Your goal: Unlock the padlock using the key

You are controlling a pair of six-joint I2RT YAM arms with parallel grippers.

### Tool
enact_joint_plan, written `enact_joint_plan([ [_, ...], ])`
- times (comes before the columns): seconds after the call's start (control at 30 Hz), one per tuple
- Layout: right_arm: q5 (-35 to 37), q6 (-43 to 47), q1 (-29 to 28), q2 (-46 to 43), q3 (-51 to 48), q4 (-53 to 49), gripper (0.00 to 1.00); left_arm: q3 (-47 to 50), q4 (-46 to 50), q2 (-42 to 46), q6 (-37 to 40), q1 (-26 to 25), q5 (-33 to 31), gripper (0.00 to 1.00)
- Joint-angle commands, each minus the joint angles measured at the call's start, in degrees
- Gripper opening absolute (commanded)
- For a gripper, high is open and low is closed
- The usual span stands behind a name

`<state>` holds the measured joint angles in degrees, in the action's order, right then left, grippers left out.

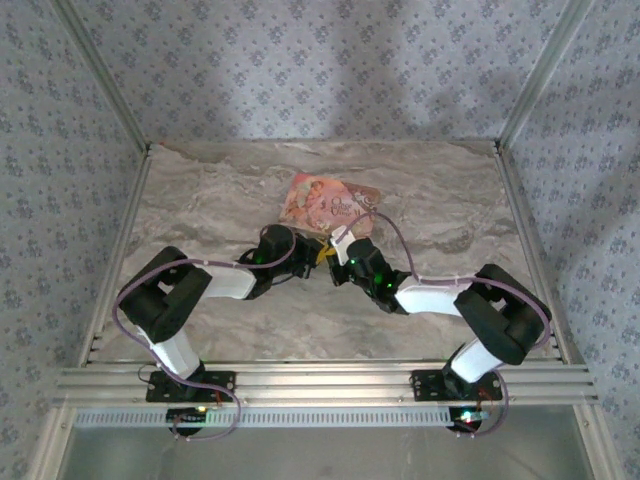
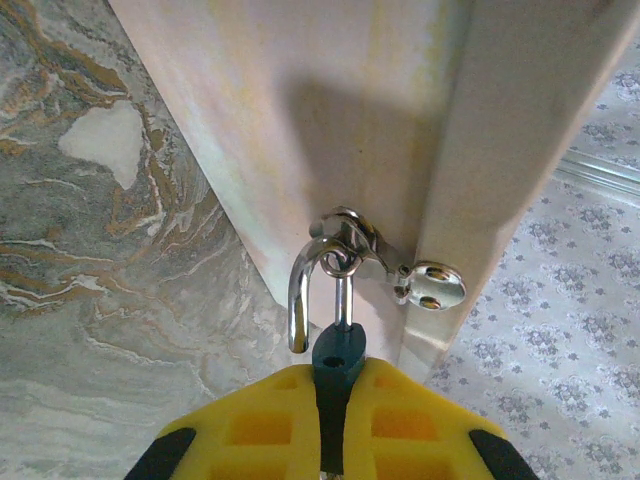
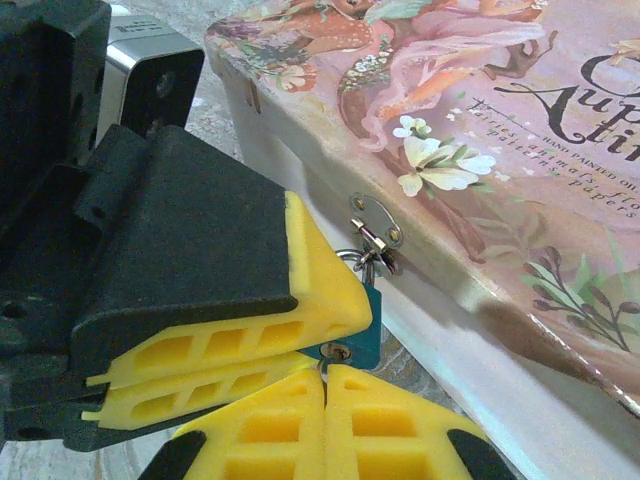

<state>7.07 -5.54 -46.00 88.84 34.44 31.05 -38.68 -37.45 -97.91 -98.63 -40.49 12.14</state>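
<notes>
The left gripper [image 2: 336, 400] is showing bright yellow pads [image 2: 260, 425] with black corners, and the right gripper [image 3: 325, 405] is matching it. Between the left pads, the padlock [image 2: 338, 352] is showing a teal body and a shiny silver shackle. Just ahead, the box [image 3: 520, 120] is wearing pink floral artwork over cream sides. Beneath, the table [image 2: 120, 250] is running grey marble with rusty veins.
</notes>
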Motion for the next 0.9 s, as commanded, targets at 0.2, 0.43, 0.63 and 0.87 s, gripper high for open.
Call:
enact_joint_plan([
  [0.2,-0.06,-3.94,0.38,0.52,2.34,-0.26,0.00,-1.12,-1.37,0.96,1.07,-0.91,3.64,0.00],
  [0.43,0.06,-4.83,0.38,0.63,1.44,-0.55,0.00,-1.58,2.01,2.58,3.55,-0.72,3.19,0.30],
  [0.63,0.08,-5.79,0.47,0.41,0.99,-0.59,0.00,-0.27,6.45,6.13,6.03,0.16,2.03,0.50],
  [0.87,-2.80,-9.53,1.44,0.01,0.46,0.05,0.00,1.69,13.77,13.13,11.86,2.42,0.92,0.62],
])
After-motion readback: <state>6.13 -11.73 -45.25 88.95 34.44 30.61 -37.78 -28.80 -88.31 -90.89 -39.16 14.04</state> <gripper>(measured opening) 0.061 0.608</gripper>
